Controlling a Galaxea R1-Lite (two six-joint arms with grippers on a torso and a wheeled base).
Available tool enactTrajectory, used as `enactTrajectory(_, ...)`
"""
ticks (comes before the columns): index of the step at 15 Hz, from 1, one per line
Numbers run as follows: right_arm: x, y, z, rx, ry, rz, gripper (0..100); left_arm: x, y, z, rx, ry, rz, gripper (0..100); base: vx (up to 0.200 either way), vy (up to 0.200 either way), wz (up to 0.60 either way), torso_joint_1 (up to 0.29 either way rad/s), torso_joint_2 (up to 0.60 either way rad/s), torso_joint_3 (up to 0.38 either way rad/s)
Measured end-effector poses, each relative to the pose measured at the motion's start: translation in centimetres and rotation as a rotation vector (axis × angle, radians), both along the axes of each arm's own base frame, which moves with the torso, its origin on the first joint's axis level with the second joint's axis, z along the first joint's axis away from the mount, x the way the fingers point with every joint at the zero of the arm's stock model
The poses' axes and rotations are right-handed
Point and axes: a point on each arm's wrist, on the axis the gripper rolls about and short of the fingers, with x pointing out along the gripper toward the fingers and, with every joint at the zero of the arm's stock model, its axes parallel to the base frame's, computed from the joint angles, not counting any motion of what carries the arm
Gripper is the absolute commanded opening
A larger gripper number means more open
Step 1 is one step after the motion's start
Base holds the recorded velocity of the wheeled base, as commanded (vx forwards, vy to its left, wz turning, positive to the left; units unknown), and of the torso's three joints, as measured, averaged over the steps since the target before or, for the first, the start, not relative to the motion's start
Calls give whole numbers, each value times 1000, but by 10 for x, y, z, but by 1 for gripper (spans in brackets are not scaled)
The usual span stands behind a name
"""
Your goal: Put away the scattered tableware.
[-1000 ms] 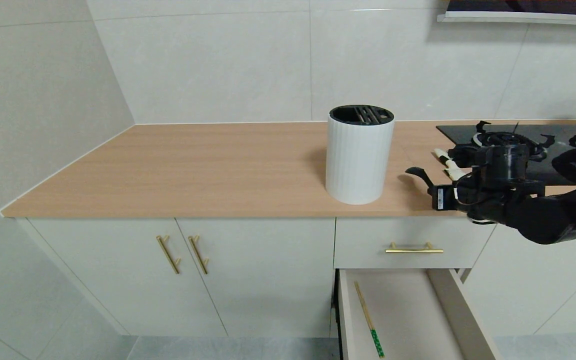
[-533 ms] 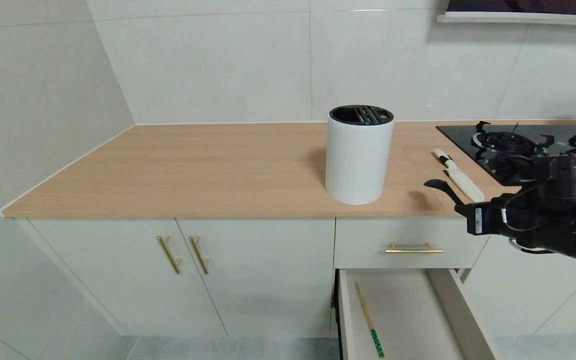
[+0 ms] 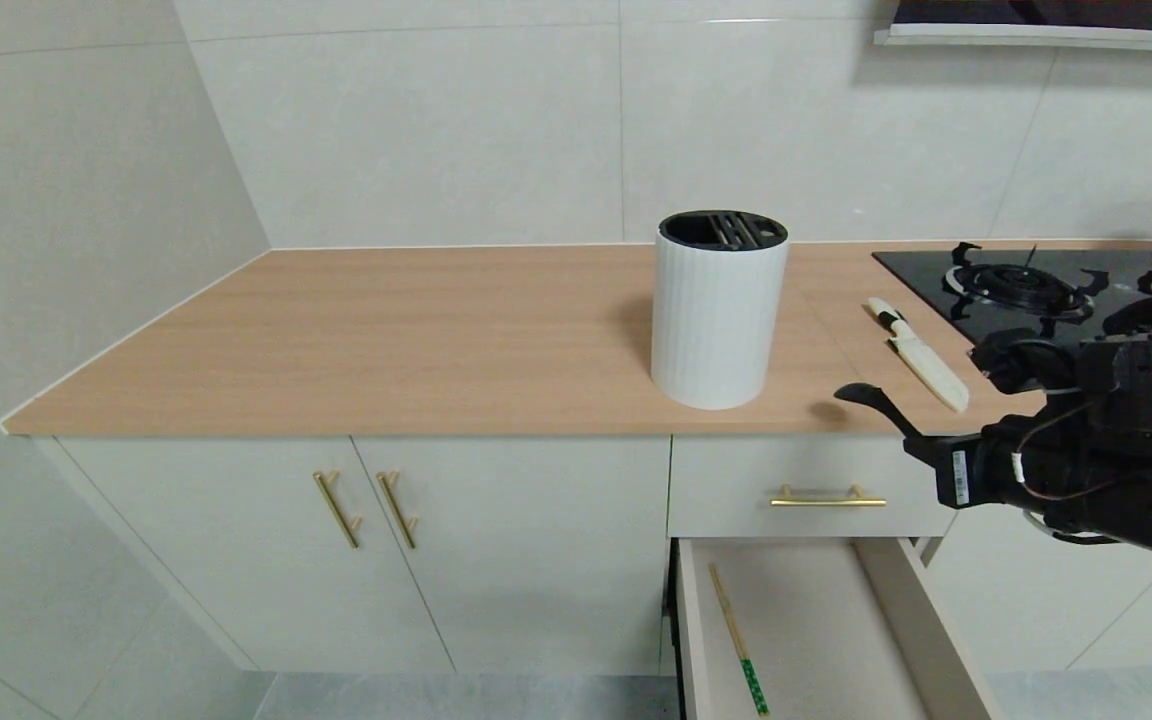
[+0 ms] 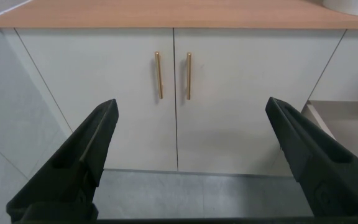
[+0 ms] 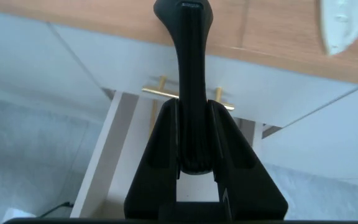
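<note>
Countertop (image 3: 386, 340): broad open run from the left edge to the white holder (image 3: 716, 320), the 1 tall obstacle, mid-counter. Right of it is a gap, then a knife (image 3: 921, 360) lying flat beside the hob (image 3: 1026, 285). Below, the drawer (image 3: 901, 620) stands open from above; chopsticks (image 3: 736, 640) lie along its left wall. The right gripper (image 3: 856, 394) hangs at the counter's near edge, above the drawer.

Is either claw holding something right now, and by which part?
The right claw is shut on a slim black utensil, gripping one end; its rounded tip sticks out. The left claw is open and empty.
</note>
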Motion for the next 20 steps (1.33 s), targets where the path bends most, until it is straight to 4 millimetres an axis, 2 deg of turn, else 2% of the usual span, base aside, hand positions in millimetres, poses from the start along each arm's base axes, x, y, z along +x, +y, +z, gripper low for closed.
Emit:
enactTrajectory(3, -6, 4, -4, -9, 12, 56, 0, 0, 0, 0, 0, 0, 0, 100, 0, 0, 0, -88, 179, 111)
enactTrajectory(6, -16, 10, -7, -31, 22, 145, 0, 0, 0, 0, 0, -1, 0, 100, 0, 0, 0, -194, 448, 255)
enactTrajectory(10, -23, 13, -10, -47, 32, 173, 0, 0, 0, 0, 0, -2, 0, 100, 0, 0, 0, -199, 486, 282)
enactTrajectory(20, -14, 16, -27, -60, 88, 175, 0, 0, 0, 0, 0, -1, 0, 100, 0, 0, 0, -170, 466, 297)
